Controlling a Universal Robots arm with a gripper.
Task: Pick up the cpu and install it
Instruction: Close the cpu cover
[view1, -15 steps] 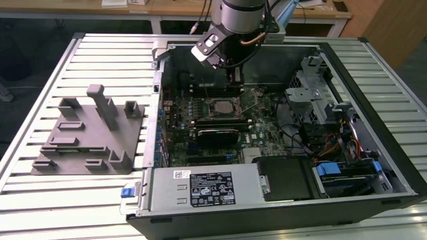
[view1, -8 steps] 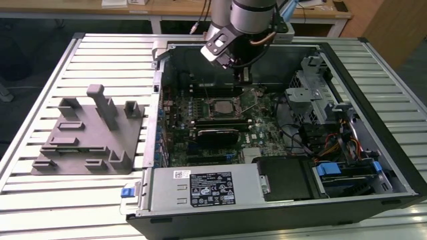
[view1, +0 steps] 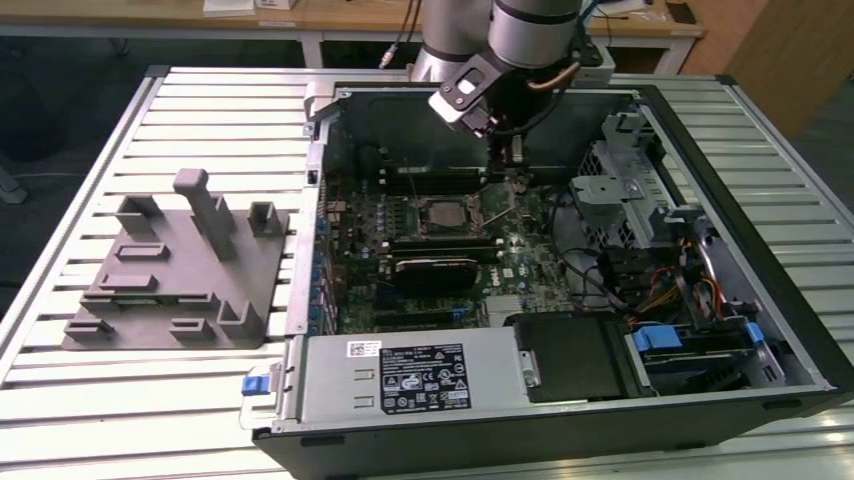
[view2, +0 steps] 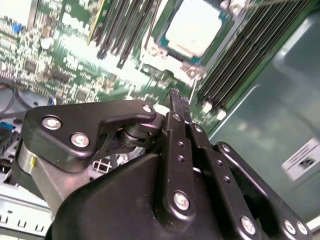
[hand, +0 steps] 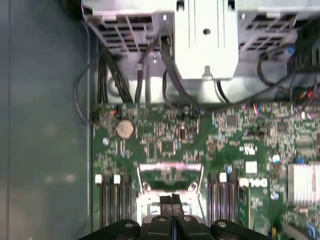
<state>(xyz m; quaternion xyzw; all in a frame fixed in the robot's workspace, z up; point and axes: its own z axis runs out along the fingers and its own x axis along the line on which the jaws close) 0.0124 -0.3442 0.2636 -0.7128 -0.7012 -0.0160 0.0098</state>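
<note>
Black slim-fingered gripper (view2: 175, 97) hovering inside open black computer case (view1: 534, 445), fingers pressing flat together, clasping nothing. Small silvery-white square cpu (view2: 192, 27) sitting in metal-framed socket (view2: 172, 56) on green motherboard (hand: 165, 135), near fingertips.

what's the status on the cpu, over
Gripper shut, empty, near the socket. Cpu lying in the socket, not held. Nothing between them.

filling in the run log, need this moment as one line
claw: shut, empty, inside open case | cpu: lying in socket, apart from claw
</note>
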